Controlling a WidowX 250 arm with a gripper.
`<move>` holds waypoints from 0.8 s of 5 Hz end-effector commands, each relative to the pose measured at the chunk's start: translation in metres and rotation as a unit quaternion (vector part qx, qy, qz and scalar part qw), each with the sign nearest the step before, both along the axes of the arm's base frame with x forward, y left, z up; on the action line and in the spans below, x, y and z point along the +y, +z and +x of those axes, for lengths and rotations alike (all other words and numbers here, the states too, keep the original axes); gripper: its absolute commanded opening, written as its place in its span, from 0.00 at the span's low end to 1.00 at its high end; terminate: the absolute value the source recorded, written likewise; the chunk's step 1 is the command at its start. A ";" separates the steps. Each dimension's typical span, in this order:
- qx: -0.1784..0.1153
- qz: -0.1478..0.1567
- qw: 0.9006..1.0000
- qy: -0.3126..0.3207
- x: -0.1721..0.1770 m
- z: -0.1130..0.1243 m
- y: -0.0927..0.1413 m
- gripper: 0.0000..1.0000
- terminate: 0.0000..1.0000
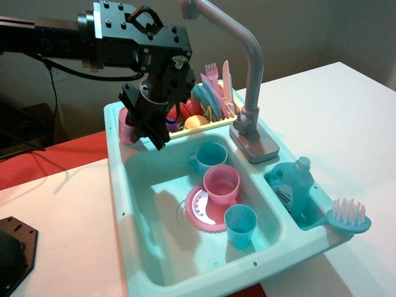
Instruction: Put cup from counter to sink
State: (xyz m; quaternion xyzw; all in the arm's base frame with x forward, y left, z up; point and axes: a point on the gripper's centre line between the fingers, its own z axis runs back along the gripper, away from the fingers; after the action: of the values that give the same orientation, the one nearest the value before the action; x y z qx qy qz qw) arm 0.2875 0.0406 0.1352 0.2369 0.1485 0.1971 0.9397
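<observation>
One view only: my tool (143, 124) was down over the cup (126, 127) at the back left corner of the counter (115, 162), its dark fingers straddling the pink tumbler, but I could not tell whether they were clamped on it. Most of the cup was hidden. Inside the sink (162, 247) stood a salmon cup (221, 183) and two blue cups (240, 226).

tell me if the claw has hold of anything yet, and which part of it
It cannot be told. The claw is down around the pale pink cup on the counter, its fingers covering most of the cup, so a closed grip isn't visible.
</observation>
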 end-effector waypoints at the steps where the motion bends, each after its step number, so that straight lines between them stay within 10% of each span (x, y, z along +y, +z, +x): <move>1: -0.070 -0.009 0.997 -0.034 -0.036 0.015 0.037 0.00 0.00; 3: -0.114 -0.021 0.991 -0.061 -0.085 0.037 0.069 0.00 0.00; 4: -0.106 -0.023 0.993 -0.051 -0.095 0.040 0.045 0.00 0.00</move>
State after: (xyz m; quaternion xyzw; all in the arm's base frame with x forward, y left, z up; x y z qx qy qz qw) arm 0.3247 -0.0512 0.1446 0.2209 0.0732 0.1607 0.9592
